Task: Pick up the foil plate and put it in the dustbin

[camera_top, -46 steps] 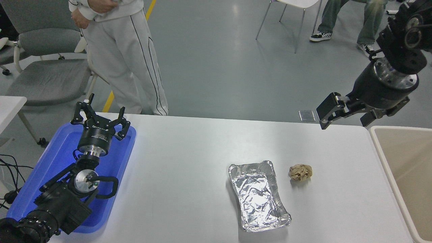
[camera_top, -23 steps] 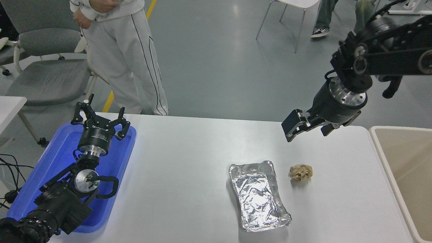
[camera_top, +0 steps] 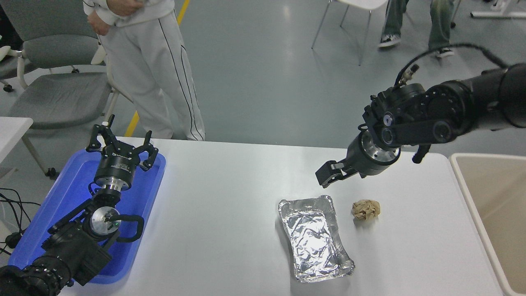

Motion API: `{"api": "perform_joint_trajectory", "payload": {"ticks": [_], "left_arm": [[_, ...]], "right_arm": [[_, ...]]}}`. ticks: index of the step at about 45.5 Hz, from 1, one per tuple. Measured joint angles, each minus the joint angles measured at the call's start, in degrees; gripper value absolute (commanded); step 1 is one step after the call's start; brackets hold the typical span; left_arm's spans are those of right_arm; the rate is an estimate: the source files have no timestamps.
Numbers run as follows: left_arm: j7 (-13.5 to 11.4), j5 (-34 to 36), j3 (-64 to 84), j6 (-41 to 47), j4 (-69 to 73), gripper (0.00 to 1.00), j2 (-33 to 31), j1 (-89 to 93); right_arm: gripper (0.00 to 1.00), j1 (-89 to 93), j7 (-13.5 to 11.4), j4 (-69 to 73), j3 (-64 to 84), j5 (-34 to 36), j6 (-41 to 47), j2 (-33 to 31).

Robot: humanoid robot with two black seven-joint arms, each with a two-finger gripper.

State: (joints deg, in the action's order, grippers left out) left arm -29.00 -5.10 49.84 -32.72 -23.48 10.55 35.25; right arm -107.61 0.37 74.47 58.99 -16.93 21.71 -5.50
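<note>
The foil plate point(camera_top: 315, 237) is a shiny crinkled silver tray lying flat on the white table, right of centre and near the front edge. The beige dustbin point(camera_top: 468, 193) stands at the table's right end, with only part of it in view. My right gripper point(camera_top: 328, 174) hangs open and empty above the table, just behind the plate's far end and apart from it. My left gripper point(camera_top: 121, 144) is open and parked over the blue tray at the lower left.
A crumpled brown paper ball point(camera_top: 365, 209) lies just right of the plate's far end. A shallow blue tray point(camera_top: 61, 205) sits at the table's left. A person in light trousers point(camera_top: 152, 70) stands at the far left side, and chairs stand behind.
My right arm has swung left and down from above the table's far right corner to just behind the foil plate. The plate, the paper ball and the left arm have not moved.
</note>
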Motion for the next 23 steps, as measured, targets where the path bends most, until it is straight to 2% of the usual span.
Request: {"api": "perform_joint_trajectory", "payload": {"ticks": [23], "left_arm": [[0.0,-0.01,0.03,-0.07,-0.08,1.0,0.0,0.0]], "right_arm": [[1.0,14.74,-0.26,-7.14,-0.2,-0.74,-9.53,4.26]]}}
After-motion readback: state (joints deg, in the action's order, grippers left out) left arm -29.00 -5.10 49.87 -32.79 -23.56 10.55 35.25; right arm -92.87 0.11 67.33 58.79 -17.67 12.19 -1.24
